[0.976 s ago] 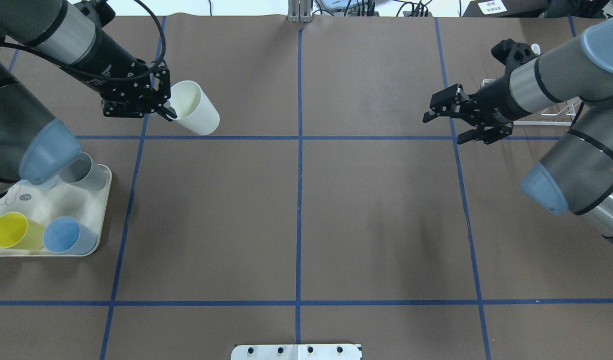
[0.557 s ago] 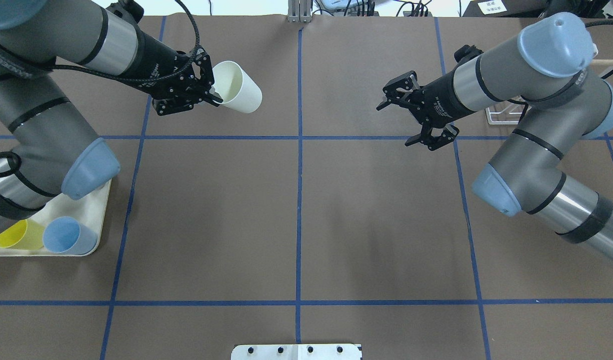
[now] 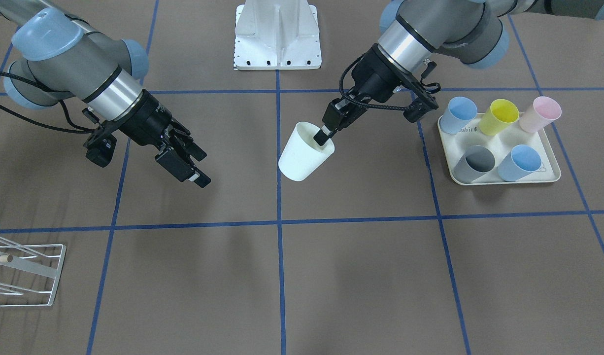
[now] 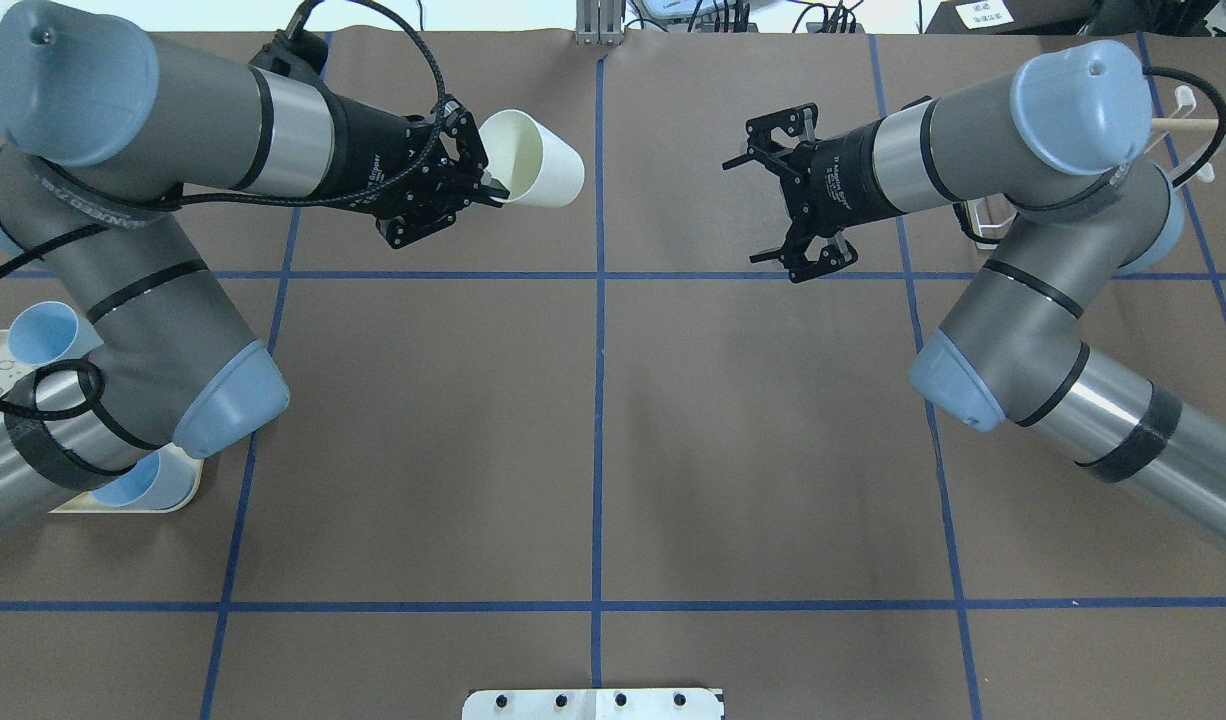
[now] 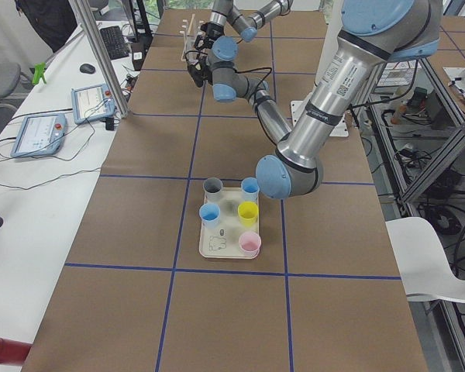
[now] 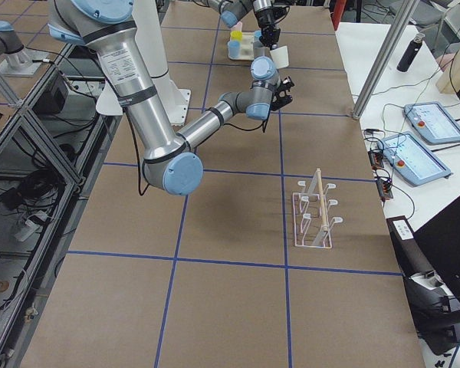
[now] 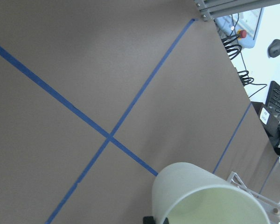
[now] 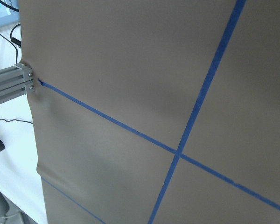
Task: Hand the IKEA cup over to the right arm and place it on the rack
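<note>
In the left gripper [image 4: 491,187] hangs the cup [image 4: 543,172], rim pinched.

Bright even light, soft shadows, pics sharp.

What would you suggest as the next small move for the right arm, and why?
Probably ease the right gripper toward the white cup. Its jaws are open and empty, a gap separates the two, and the left gripper holds the cup by its rim in the air, base pointing toward the right gripper.
</note>
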Action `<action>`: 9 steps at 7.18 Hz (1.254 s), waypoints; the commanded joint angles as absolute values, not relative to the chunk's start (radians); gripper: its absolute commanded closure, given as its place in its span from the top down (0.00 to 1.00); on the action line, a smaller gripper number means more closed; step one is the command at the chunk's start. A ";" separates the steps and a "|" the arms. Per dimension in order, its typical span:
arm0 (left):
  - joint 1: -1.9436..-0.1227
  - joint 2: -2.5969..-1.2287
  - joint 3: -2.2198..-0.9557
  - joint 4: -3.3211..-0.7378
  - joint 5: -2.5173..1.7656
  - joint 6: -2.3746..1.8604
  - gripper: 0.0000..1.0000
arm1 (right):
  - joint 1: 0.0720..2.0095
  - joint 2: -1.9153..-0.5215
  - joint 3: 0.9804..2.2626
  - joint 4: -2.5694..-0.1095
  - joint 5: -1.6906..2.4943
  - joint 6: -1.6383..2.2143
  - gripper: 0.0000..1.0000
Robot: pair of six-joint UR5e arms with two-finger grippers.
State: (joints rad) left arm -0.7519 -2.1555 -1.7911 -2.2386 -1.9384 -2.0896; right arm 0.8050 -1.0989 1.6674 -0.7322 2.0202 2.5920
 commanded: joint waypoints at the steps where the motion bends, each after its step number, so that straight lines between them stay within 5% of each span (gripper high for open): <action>1: -0.719 -2.174 -1.789 -2.246 -1.869 -2.102 0.00 | 0.779 -1.091 1.661 -0.645 1.952 2.796 0.99; 9: -0.663 -2.218 -1.770 -2.247 -1.867 -2.117 0.00 | 0.730 -1.045 1.661 -0.643 1.884 2.862 0.99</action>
State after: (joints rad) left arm -0.6710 -2.2091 -1.7691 -2.2471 -1.8669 -2.1164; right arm 0.7325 -1.0481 1.6614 -0.6427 1.8855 2.8621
